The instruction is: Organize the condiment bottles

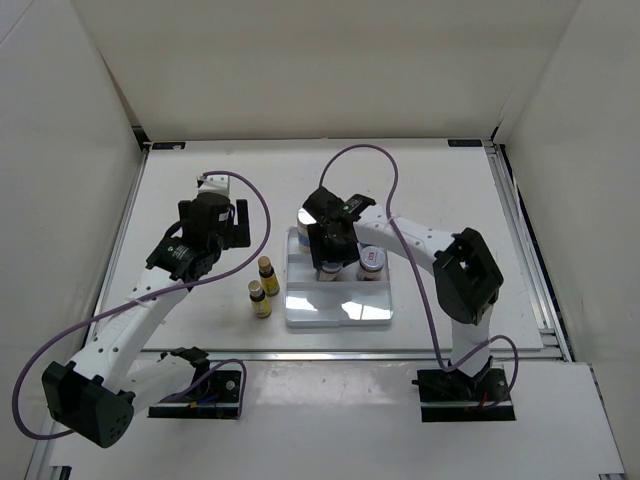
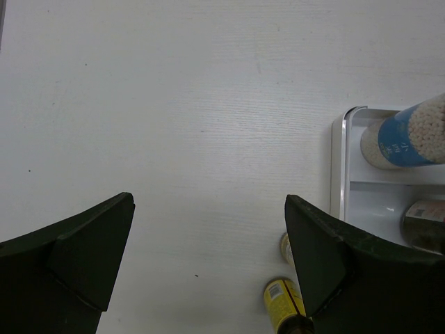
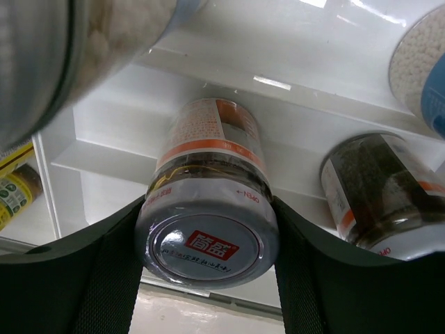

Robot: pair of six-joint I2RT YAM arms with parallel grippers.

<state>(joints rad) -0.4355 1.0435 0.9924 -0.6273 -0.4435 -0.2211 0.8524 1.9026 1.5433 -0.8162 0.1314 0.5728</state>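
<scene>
**Right arm.** The right fingers (image 3: 90,278) are clamped on the silver lid of a red-labelled jar (image 3: 207,243), one finger on each side. The jar is in the middle row of the white three-row tray (image 1: 340,312). Whether its base rests on the tray floor cannot be told.

**Tray contents.** A second red-labelled jar (image 3: 375,191) stands in the same row, just beside the held jar on the right. Two taller white-and-blue-labelled bottles (image 3: 427,66) occupy the far row.

**Left arm.** The left fingers (image 2: 76,257) are spread wide apart and hold nothing. They hang over bare counter (image 1: 440,180), to the left of the tray.

**Outside the tray.** Two small yellow bottles (image 1: 267,274) stand on the counter, near each other and just beside the tray's left edge.
</scene>
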